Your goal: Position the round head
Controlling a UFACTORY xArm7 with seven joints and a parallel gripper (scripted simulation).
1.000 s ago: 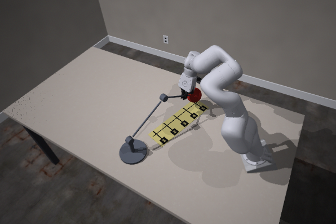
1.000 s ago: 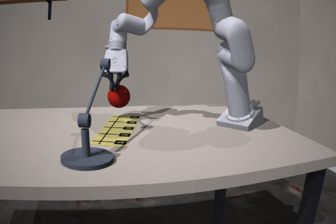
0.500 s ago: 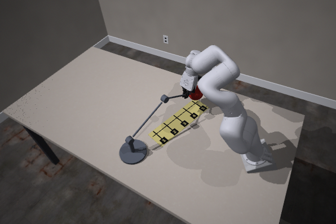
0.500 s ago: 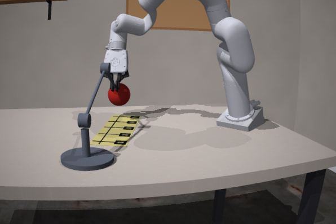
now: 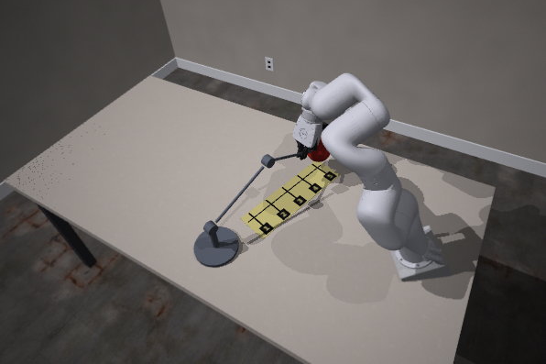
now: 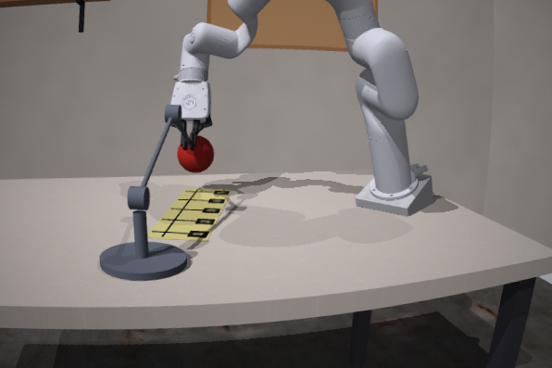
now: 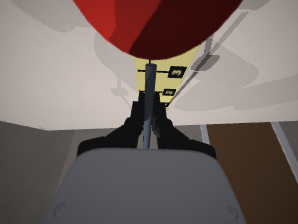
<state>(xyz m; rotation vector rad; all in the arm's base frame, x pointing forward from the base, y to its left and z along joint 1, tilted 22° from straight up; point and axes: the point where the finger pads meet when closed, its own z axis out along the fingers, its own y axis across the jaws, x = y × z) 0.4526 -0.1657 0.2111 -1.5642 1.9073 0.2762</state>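
The lamp's red round head (image 5: 319,151) (image 6: 195,155) (image 7: 155,27) hangs in the air near the far, mark 5 end of the yellow strip (image 5: 252,226) (image 6: 185,227) (image 7: 162,82); its exact height cannot be told. My gripper (image 5: 302,153) (image 6: 189,145) (image 7: 148,100) is shut on the thin outer rod (image 5: 285,157) (image 7: 150,80), just behind the head. The lower rod (image 5: 240,193) (image 6: 157,152) slopes up from the foot joint (image 5: 210,227) (image 6: 138,197) to the raised elbow joint (image 5: 267,161) (image 6: 172,113). The foot (image 5: 215,257) (image 6: 162,262) stands on the bench. The head hides part of the strip in the wrist view.
The arm's base (image 5: 417,267) (image 6: 389,204) stands on the bench, right of the strip. The arm arches high from there to the lamp. Shadows of the arm and lamp fall across the bench and beside the strip. A wall stands behind the bench.
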